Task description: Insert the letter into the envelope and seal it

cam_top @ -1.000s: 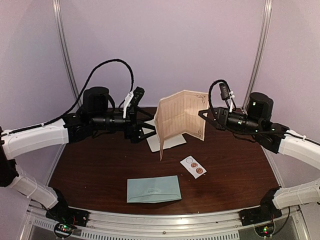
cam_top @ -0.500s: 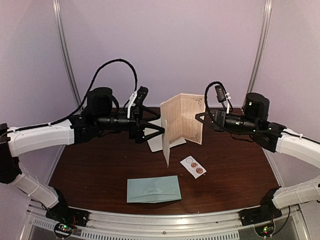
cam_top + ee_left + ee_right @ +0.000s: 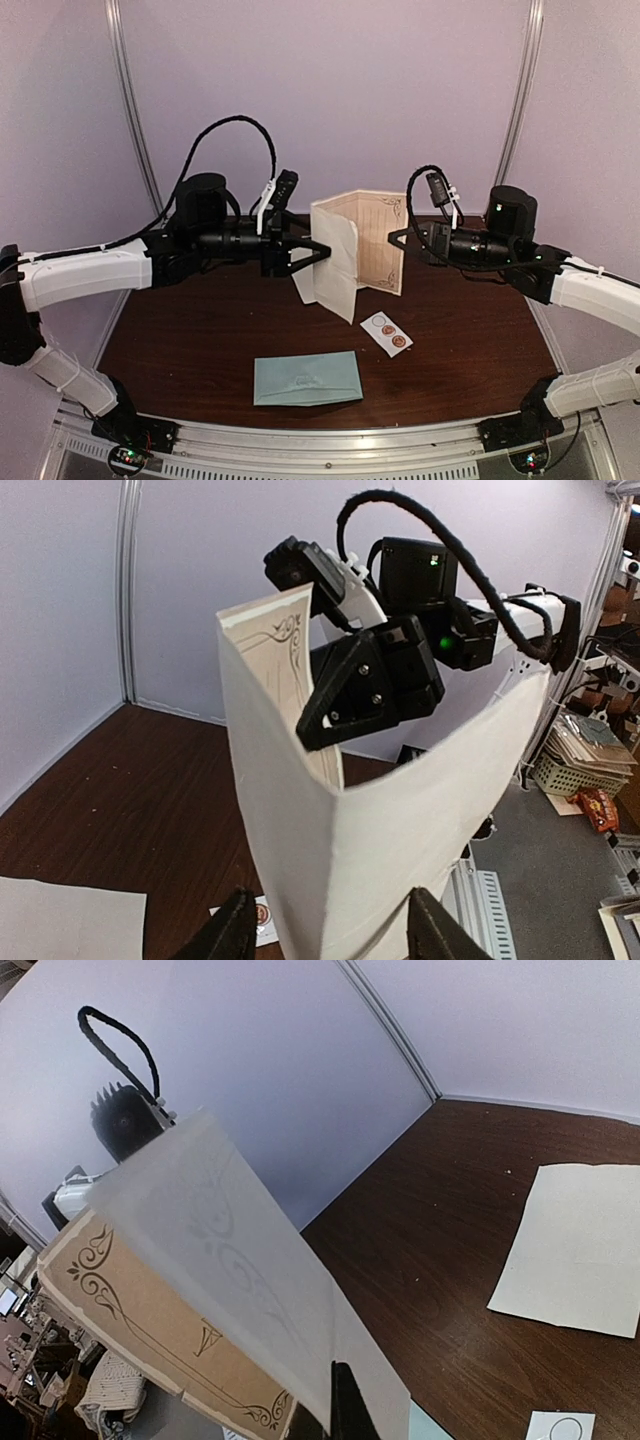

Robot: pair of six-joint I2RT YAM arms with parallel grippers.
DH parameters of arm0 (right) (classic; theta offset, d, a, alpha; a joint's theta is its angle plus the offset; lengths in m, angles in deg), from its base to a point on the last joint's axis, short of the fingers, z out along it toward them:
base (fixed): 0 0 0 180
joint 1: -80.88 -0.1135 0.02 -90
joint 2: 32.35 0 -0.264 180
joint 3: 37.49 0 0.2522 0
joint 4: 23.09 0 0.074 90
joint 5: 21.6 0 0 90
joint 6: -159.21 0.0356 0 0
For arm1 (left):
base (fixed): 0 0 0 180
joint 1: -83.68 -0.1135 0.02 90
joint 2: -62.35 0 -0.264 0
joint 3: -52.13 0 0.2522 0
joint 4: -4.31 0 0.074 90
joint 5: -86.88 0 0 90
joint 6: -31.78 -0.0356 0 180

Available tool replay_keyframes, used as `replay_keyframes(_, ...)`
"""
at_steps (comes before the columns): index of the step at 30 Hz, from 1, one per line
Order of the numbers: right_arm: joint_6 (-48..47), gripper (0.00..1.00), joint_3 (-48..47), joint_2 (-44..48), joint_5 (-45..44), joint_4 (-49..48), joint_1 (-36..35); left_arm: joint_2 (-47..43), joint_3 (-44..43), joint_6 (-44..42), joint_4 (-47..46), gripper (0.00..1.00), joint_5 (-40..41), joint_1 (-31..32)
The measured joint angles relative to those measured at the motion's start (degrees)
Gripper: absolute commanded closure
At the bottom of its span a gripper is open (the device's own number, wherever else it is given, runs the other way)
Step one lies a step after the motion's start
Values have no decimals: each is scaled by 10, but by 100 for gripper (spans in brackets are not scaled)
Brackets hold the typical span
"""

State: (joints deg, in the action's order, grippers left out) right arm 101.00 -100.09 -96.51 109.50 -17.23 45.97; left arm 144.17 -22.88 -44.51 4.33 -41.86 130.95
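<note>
The letter (image 3: 372, 240), cream with an ornate brown border and a white back, hangs upright and folded in the air over the table's far half. My right gripper (image 3: 400, 237) is shut on its right edge; the right wrist view shows the sheet (image 3: 230, 1250) pinched at the gripper (image 3: 342, 1400). My left gripper (image 3: 318, 250) stands open astride the letter's left fold (image 3: 400, 830), a finger (image 3: 232, 938) on each side with gaps to the paper. The teal-green envelope (image 3: 307, 378) lies flat near the front edge, flap shut, its corner (image 3: 424, 1426) showing under the letter.
A white sticker strip (image 3: 386, 333) with round seals lies right of centre, also below the left fingers (image 3: 262, 920). A plain white sheet (image 3: 303, 285) lies flat behind the letter (image 3: 575, 1250). Purple walls enclose the dark wooden table (image 3: 180, 340).
My left gripper moved right up to the letter and its jaws narrowed around the left fold. The letter's left panel swung over, showing its white back. The right gripper kept its hold.
</note>
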Motion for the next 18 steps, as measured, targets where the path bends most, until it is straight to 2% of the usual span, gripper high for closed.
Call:
replay_keyframes(10, 0, 100, 0, 0, 3, 0, -1, 7, -3, 4, -3, 86, -8, 1)
replay_keyframes(18, -2, 100, 0, 2, 0, 0, -1, 8, -3, 7, -3, 100, -5, 1)
